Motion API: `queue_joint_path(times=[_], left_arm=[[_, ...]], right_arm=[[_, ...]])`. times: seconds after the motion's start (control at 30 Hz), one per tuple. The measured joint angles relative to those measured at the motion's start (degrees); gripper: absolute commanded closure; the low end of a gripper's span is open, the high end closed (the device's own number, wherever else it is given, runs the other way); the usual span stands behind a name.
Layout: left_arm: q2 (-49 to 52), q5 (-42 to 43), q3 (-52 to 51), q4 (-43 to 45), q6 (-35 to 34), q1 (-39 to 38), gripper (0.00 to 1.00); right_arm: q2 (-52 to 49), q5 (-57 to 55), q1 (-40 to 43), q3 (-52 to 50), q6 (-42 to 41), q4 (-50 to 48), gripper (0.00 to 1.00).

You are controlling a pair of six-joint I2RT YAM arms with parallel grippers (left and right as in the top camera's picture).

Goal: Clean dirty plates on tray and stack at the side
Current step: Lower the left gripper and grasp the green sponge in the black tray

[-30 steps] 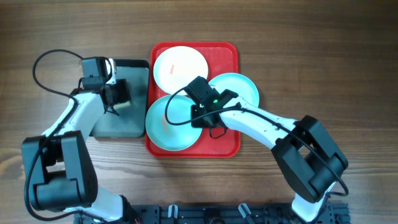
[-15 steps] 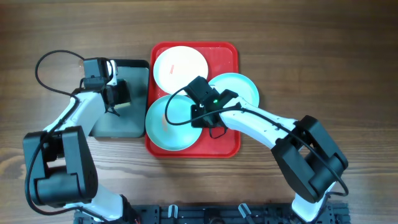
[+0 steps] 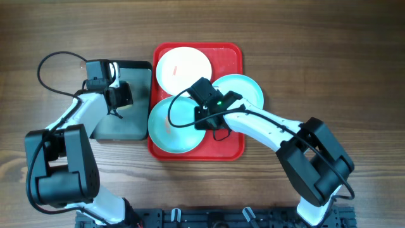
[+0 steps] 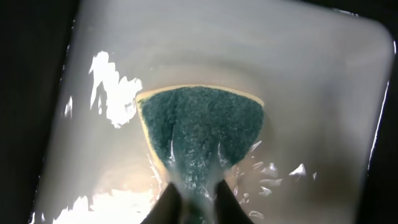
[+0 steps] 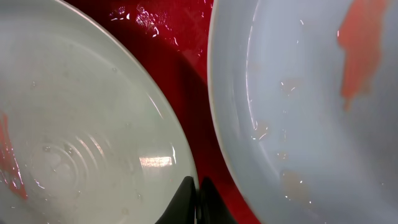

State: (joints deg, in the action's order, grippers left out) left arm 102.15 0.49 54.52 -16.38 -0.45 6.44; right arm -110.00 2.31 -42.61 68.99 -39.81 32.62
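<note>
The red tray [image 3: 231, 142] holds three dirty plates: a white one [image 3: 183, 66] at the back, a light blue one [image 3: 243, 88] on the right, and a light blue one [image 3: 171, 130] at the front left that overhangs the tray's left rim. My right gripper [image 3: 204, 120] [image 5: 196, 202] is shut on the right rim of the front-left plate [image 5: 93, 124]. The white plate shows an orange-red smear [image 5: 357, 50]. My left gripper [image 3: 118, 101] [image 4: 194, 199] is shut on a green sponge [image 4: 199, 130] with a yellow edge.
The sponge lies in a wet grey tray [image 3: 136, 120] [image 4: 311, 93] that stands against the red tray's left side. Both arms reach in from the table's front edge. The table around the trays is bare wood [image 3: 316, 57].
My left jaws have closed on the sponge, and the left arm has shifted only slightly. The right arm and the plates have not moved.
</note>
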Motion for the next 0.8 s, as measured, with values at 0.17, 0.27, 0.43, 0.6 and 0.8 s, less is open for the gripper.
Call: queue_joint_path(times=[0.17, 0.27, 0.43, 0.6, 0.8], left_arm=[[0.0, -0.1, 0.0, 0.0, 0.2, 0.0, 0.96], [-0.4, -0.2, 0.0, -0.2, 0.2, 0.0, 0.96], [-7.3, -0.1, -0.1, -2.5, 0.1, 0.0, 0.96], [-16.1, 0.5, 0.0, -7.3, 0.2, 0.0, 0.96], [-18.1, 1.5, -0.1, -12.5, 0.4, 0.0, 0.96]], right_arm=[[0.0, 0.0, 0.0, 0.0, 0.0, -0.1, 0.96], [0.0, 0.0, 0.0, 0.0, 0.0, -0.2, 0.96], [0.0, 0.0, 0.0, 0.0, 0.3, -0.5, 0.96], [0.0, 0.0, 0.0, 0.0, 0.4, -0.6, 0.96], [0.0, 0.0, 0.0, 0.0, 0.4, -0.6, 0.96]])
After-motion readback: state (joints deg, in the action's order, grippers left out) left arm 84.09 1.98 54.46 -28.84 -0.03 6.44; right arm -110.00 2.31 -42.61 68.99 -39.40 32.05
